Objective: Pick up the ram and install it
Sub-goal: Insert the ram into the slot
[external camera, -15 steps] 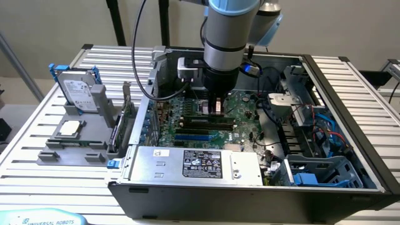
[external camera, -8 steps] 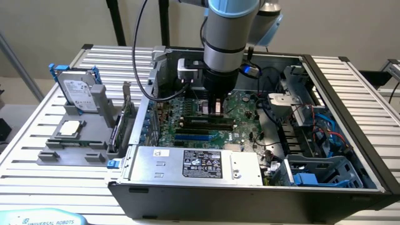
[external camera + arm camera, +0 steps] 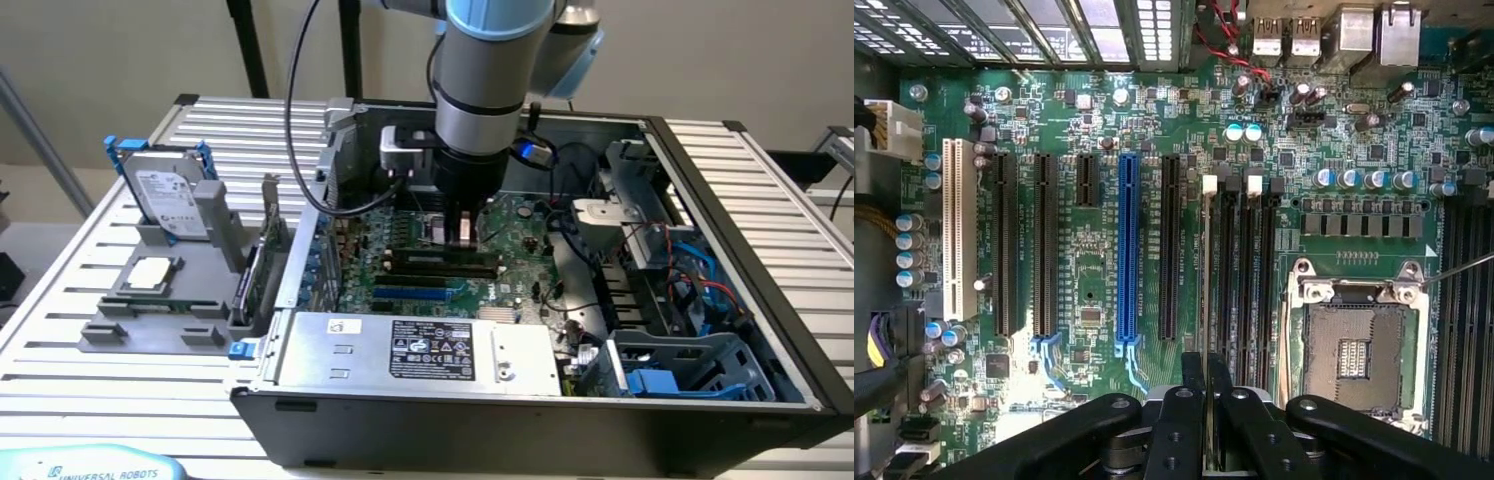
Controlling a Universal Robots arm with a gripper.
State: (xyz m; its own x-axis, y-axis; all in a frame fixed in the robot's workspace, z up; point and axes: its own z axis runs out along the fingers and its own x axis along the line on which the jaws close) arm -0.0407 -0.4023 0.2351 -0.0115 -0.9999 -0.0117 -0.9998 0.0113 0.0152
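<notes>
The gripper (image 3: pixel 462 232) hides part of the motherboard (image 3: pixel 514 225) under it. The ram (image 3: pixel 1206 300) shows edge-on (just a thin strip), so its chips can't be seen beside the CPU socket (image 3: pixel 1354 350).

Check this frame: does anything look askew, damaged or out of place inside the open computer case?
Nothing stands out. The claw is shut on the ram, held edge-on and in line with the memory slots. The motherboard looks intact, and the CPU socket is empty.
</notes>
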